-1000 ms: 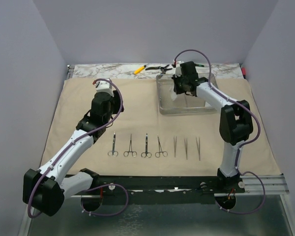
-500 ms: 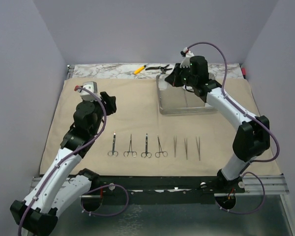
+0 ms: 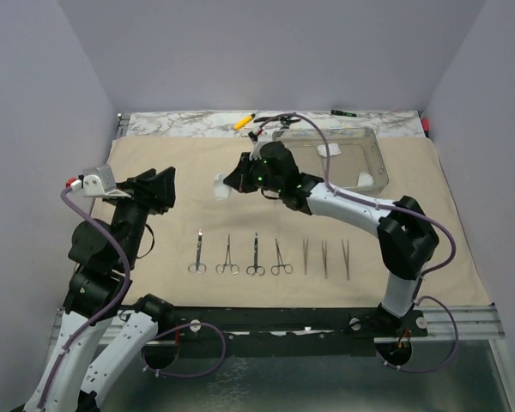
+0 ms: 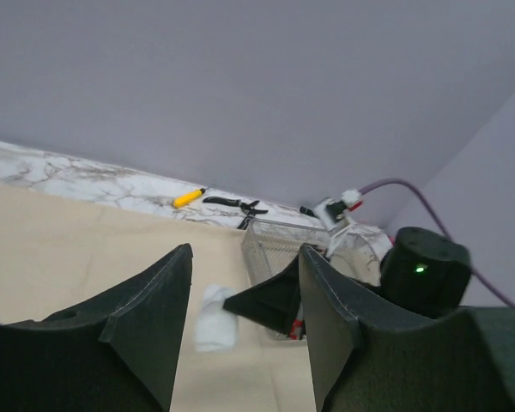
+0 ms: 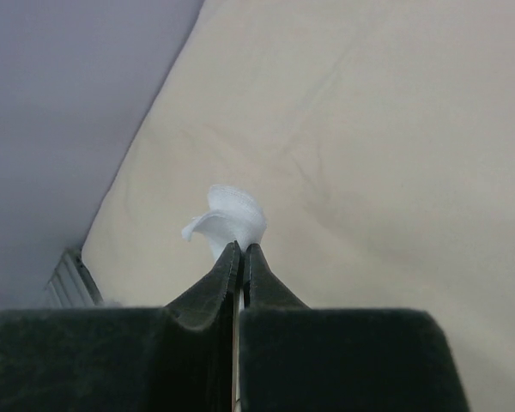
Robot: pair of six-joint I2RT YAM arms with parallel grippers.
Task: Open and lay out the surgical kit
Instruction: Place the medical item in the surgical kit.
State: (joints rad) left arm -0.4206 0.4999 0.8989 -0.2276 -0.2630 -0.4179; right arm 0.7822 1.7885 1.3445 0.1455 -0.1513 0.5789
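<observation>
Soft, even light from overhead; only faint shadows lie on the cloth wrap (image 3: 240,219). In my wrist views, my left fingers (image 4: 142,326) and right fingers (image 5: 208,292) appear dark, underexposed and blurred; the gauze ball (image 5: 230,216) is bright, slightly soft.

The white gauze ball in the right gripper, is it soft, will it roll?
Probably soft and light: the small white gauze ball creases where the shut right gripper pinches it. Crumpled and lopsided, it would likely settle, not roll, on the large beige cloth wrap.

Left wrist view: tray (image 4: 270,245) half hidden behind right tool (image 4: 230,302). Top view: left arm (image 3: 94,257) elbow cut off.
</observation>
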